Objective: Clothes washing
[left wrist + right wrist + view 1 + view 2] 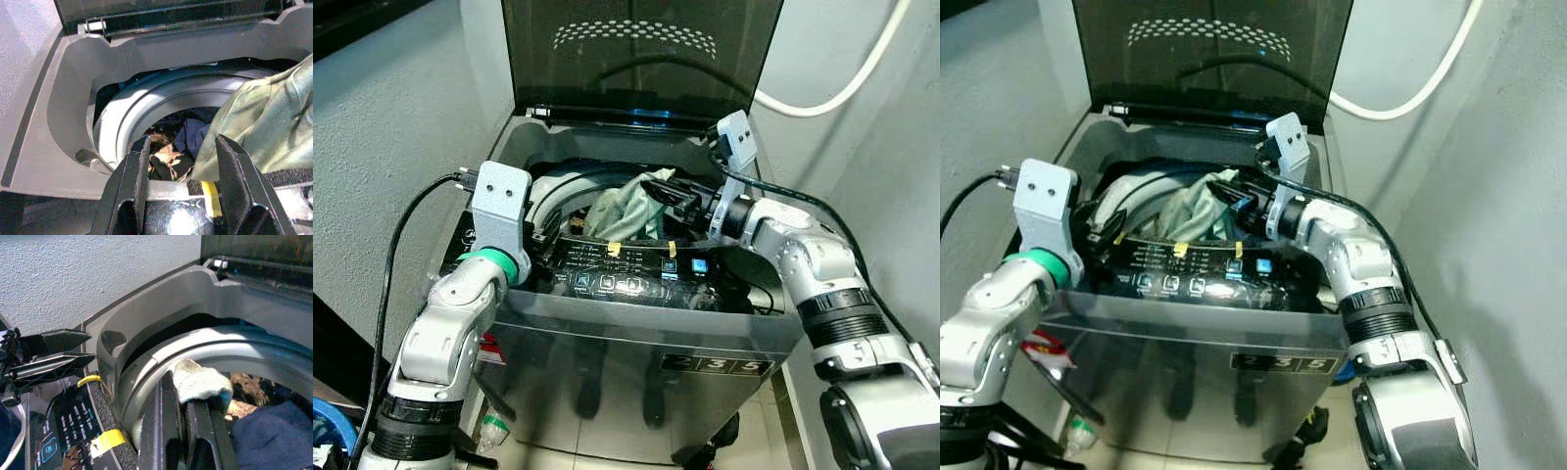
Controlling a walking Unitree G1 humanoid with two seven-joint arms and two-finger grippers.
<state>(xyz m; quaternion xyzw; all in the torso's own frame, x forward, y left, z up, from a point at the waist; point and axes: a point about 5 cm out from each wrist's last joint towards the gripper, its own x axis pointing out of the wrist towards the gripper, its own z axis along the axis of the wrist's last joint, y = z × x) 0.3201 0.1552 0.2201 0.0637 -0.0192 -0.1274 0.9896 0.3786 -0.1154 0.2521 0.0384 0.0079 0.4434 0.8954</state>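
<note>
Right wrist view showed my right gripper (190,431) clamped on the soft, light green cloth (631,208) over the washer (636,333), my left gripper (183,166) open.

The right hand (658,189) holds a pale green garment (628,208) over the open washing machine (636,333).

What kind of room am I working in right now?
Likely a home laundry corner: a top-loading washing machine with its lid up, clothes in the drum, a hose along plain walls. The right pincer grips a pale green garment.
</note>
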